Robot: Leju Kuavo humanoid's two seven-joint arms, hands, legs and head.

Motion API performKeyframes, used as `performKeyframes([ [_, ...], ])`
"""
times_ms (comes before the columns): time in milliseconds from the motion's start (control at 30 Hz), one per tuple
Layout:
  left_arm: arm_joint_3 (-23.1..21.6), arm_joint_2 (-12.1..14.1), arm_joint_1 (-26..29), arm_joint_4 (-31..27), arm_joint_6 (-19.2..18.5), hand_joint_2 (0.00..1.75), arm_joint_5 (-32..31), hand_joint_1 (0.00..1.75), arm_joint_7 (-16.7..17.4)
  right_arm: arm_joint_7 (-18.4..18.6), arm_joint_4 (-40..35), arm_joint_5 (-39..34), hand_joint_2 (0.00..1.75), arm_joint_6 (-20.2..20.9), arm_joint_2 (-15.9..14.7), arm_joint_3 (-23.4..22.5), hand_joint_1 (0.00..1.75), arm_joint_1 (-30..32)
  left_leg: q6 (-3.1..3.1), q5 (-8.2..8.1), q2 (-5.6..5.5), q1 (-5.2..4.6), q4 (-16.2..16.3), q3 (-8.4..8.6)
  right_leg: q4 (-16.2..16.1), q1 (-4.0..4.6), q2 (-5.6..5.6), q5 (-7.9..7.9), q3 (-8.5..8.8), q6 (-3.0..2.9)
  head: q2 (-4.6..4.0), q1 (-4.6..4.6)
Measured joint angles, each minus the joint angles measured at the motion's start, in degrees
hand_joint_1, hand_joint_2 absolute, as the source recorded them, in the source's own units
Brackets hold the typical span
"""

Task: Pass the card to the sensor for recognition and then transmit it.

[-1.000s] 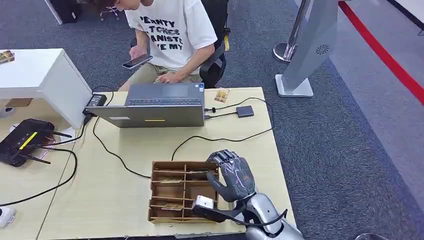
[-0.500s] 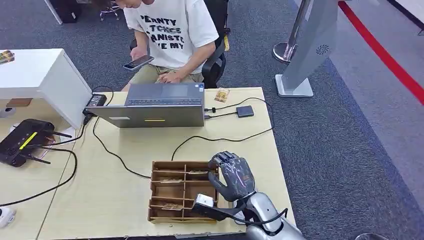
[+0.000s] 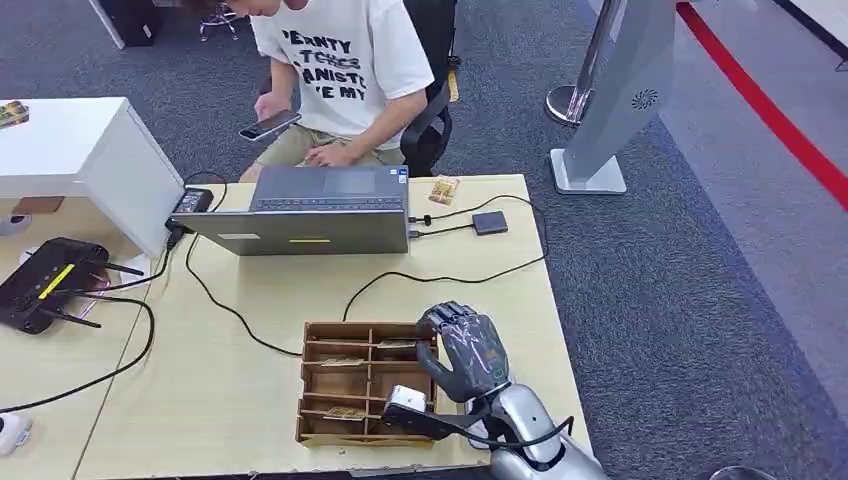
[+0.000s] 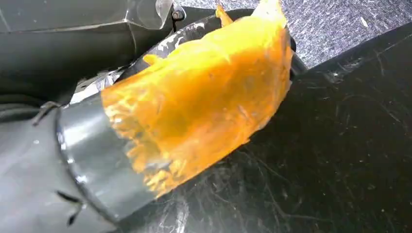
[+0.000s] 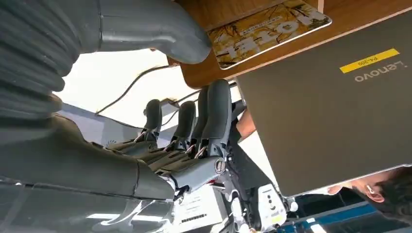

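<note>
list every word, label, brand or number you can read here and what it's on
"lenovo": on the laptop lid, shown upside down in the right wrist view.
"HOTEL": on the card in the wooden tray, letters partly hidden.
"MY": on the person's white T-shirt; its other lines are partly covered.
Yellow sticker on the lid: print too small to read.

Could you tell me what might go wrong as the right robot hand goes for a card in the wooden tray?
1. The right robot hand hovers over the wooden tray's right edge; thick fingers may catch a divider and shift the tray.
2. The card lies flat in its compartment, so pinching it could slip.
3. A black cable runs just beyond the tray and might snag on the way to the sensor.
</note>
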Motion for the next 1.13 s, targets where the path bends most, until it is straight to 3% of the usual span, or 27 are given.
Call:
performKeyframes([
  [133, 0.0, 0.0, 0.0, 0.0, 0.0, 0.0, 0.0, 0.0, 0.0, 0.0, 0.0, 0.0, 1.75, 0.0, 0.02, -0.02, 1.06, -0.08, 0.0, 0.0, 0.0, 0.0, 0.0, 0.0, 0.0, 0.0, 0.0, 0.0, 0.0, 0.0, 0.0, 0.0],
  [333, 0.0, 0.0, 0.0, 0.0, 0.0, 0.0, 0.02, 0.0, 0.0, 0.0, 0.0, 0.11, 1.75, 0.5, 0.17, -0.07, 1.34, -0.32, 0.0, 0.0, 0.0, 0.0, 0.0, 0.01, 0.0, 0.0, 0.0, 0.0, 0.0, 0.0, 0.0, 0.0],
  [667, 0.0, 0.0, 0.0, 0.0, 0.0, 0.0, 0.35, 0.0, -0.17, 0.52, 0.35, 0.55, 1.75, 0.92, 0.2, -0.2, 1.55, -0.23, 0.0, 0.0, 0.0, 0.0, 0.0, 0.01, 0.0, 0.0, 0.0, 0.0, 0.0, 0.0, 0.0, 0.0],
  [1133, 0.0, 0.0, 0.01, 0.0, 0.0, 0.0, 0.48, 0.0, -0.26, 0.59, 0.37, 0.61, 1.75, 1.33, 0.2, -0.39, 1.48, -0.22, 0.0, 0.0, 0.0, 0.0, 0.0, 0.01, 0.0, 0.0, 0.0, 0.0, 0.0, 0.0, 0.0, 0.0],
])
